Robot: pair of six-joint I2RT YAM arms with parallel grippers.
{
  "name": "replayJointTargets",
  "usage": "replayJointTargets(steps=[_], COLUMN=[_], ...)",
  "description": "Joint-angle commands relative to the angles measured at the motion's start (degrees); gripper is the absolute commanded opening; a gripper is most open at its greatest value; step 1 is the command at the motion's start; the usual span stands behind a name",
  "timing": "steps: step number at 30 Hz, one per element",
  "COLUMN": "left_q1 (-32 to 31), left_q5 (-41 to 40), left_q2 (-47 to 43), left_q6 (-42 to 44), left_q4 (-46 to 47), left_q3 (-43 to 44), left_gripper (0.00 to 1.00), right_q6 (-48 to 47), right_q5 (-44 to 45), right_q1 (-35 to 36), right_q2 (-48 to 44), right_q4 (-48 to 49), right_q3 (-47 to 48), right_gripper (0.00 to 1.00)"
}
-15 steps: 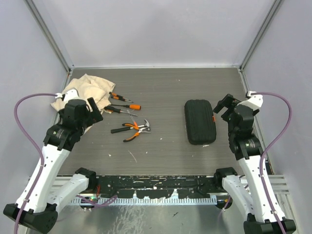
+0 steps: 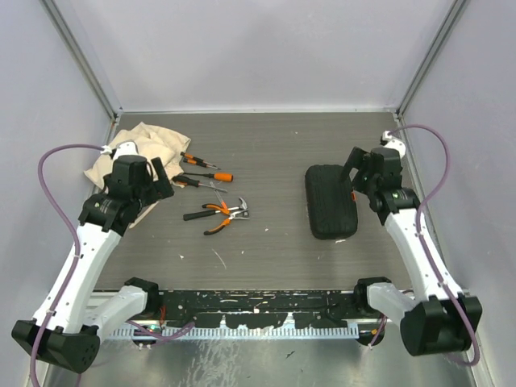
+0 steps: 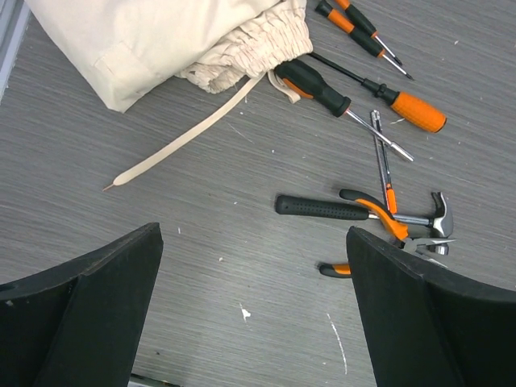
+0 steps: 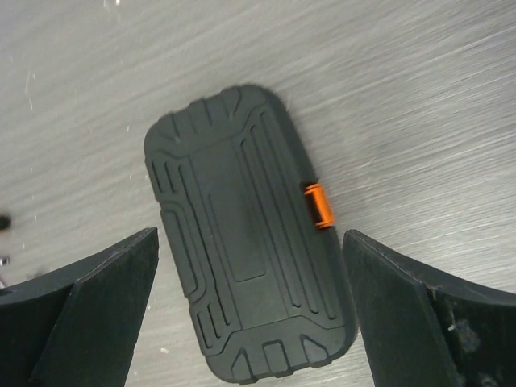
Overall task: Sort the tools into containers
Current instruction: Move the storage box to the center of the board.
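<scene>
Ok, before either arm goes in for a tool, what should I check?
1. Left hand open, empty: ok.
2. Right hand open, empty: ok.
3. Black ribbed hard case open for tools: not ok, lid shut.
4. Beige drawstring cloth bag mouth open: not ok, looks gathered.
5. Orange-handled pliers lying clear: not ok, crossed with small black-handled claw hammer.

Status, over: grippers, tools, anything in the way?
Both open, empty: left gripper near tools, right gripper over black case. Tools all loose on table, none sorted. Case closed, cloth bag mouth gathered: both need opening.
</scene>
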Motion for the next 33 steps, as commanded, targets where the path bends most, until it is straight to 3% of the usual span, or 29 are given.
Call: replayJointTargets(steps=[1, 8, 19, 33], left_q1=[0.44, 0.54, 0.55, 0.55], left_q5=[-0.19, 2.51, 8.42, 11.47], left_q2=[0.30, -0.19, 0.91, 2.82], left_q6=[2.34, 5.11, 5.49, 4.27], left_q4=[1.59, 3.46, 4.93, 6.61], left_q3=[1.54, 0.97, 0.18, -0.87], left_gripper=[0.98, 0.98, 0.98, 0.98], right_q6=[-2.58, -4.12, -2.02, -3.56], right_q5=[-9.64, -7.15, -13.65, -24.11], right_q1=[-0.30, -2.47, -5.17, -3.92], right_q2=[6.36, 13.68, 22.12, 17.81], right_q4=[-1.04, 1.12, 9.42, 12.55], right_q3=[4.23, 2.93, -1.87, -10.26], right_gripper=[1.00, 1.00, 1.00, 1.00])
